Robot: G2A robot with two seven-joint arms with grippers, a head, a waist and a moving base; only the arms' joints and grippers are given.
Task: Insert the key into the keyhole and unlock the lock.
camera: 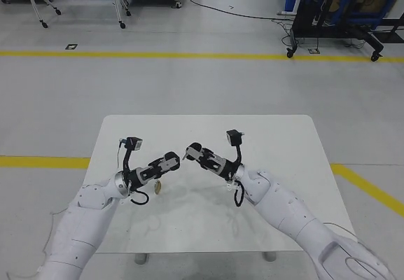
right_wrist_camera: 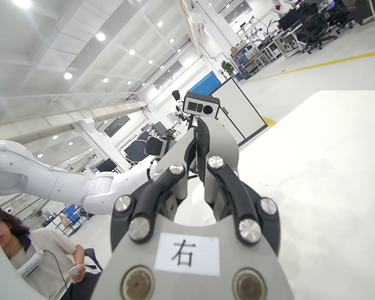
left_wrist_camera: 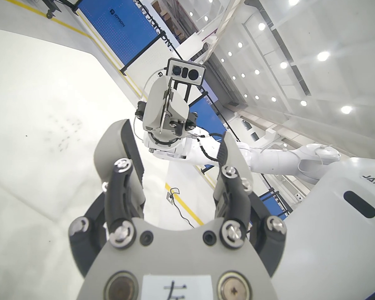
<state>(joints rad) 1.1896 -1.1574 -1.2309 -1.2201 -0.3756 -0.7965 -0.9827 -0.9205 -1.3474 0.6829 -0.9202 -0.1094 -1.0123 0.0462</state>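
Observation:
My two grippers meet tip to tip above the middle of the white table (camera: 279, 147). The left gripper (camera: 173, 162) (left_wrist_camera: 178, 145) is open, with nothing between its fingers (left_wrist_camera: 129, 145). Facing it at close range, the right gripper (camera: 190, 150) (left_wrist_camera: 165, 112) (right_wrist_camera: 200, 127) is shut on a thin metal strip seen edge-on, apparently the key (left_wrist_camera: 164, 110). A small brass-coloured object, probably the lock (camera: 158, 187), lies on the table under the left forearm, apart from both grippers.
The table's near edge (camera: 187, 250) lies close under both forearms. Bare tabletop spreads to the right and toward the far edge. Wheeled racks (camera: 331, 28) stand far off across the floor.

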